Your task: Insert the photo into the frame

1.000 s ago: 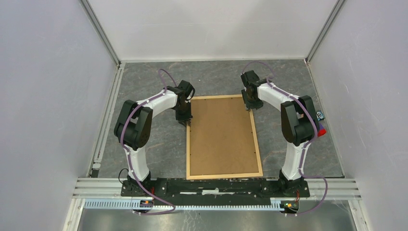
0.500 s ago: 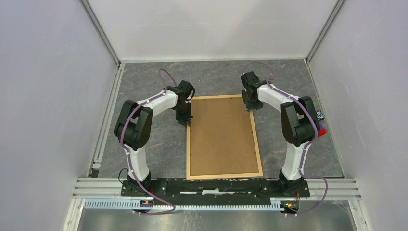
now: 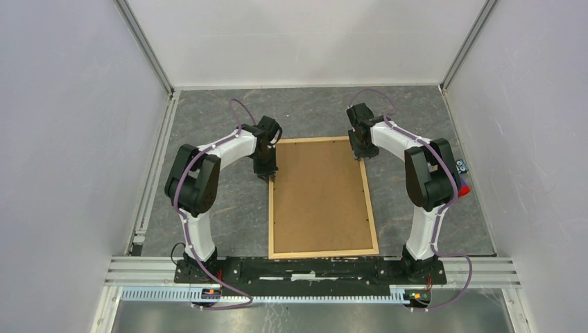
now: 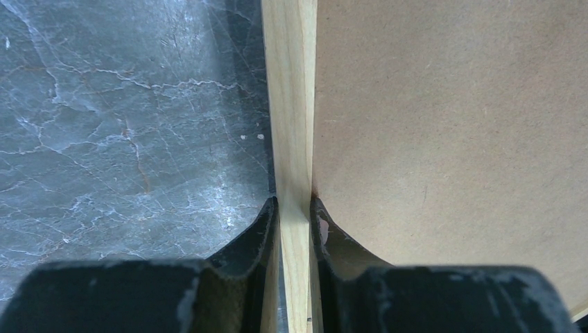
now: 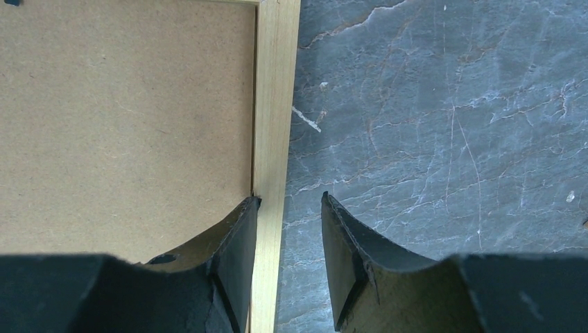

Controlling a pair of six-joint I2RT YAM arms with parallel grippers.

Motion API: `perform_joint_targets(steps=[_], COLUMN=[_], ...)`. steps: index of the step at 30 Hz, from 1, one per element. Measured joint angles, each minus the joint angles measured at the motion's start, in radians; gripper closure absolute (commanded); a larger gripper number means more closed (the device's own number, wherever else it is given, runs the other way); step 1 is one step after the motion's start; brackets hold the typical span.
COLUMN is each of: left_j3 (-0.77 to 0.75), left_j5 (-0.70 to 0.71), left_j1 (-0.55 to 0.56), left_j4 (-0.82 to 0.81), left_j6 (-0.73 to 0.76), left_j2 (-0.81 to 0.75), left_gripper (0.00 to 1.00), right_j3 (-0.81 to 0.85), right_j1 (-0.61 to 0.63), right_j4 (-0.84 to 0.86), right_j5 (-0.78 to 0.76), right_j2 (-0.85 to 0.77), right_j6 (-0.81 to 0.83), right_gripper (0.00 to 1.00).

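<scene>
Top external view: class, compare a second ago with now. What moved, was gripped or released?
Nothing visibly changed. The left tool stays shut on the frame at its left strip, the right tool stays open astride its right strip, and the brown backing board lies inside.

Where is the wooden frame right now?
Seen from above, the frame lies flat in the middle of the grey table. The left hand pinches its left edge; the right hand straddles its right edge.
</scene>
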State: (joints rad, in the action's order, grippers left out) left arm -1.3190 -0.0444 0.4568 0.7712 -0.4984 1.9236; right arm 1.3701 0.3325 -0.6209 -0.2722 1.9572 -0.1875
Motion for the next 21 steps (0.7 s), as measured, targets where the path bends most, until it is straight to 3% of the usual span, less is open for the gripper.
perform_joint_targets(steps=[13, 21], left_j3=[-0.002, -0.003], left_j5=[0.010, 0.018], left_j1=[0.006, 0.010], left_j4=[0.002, 0.003], left_j6=[0.000, 0.001], left_j2=[0.000, 0.000], left_gripper=[0.98, 0.98], right_j3=[0.008, 0.009], right_j1=[-0.002, -0.041], right_j4=[-0.002, 0.005], right_j5=[0.020, 0.127], right_j2=[0.013, 0.021], right_j6=[0.003, 0.010], right_gripper=[0.55, 0.53])
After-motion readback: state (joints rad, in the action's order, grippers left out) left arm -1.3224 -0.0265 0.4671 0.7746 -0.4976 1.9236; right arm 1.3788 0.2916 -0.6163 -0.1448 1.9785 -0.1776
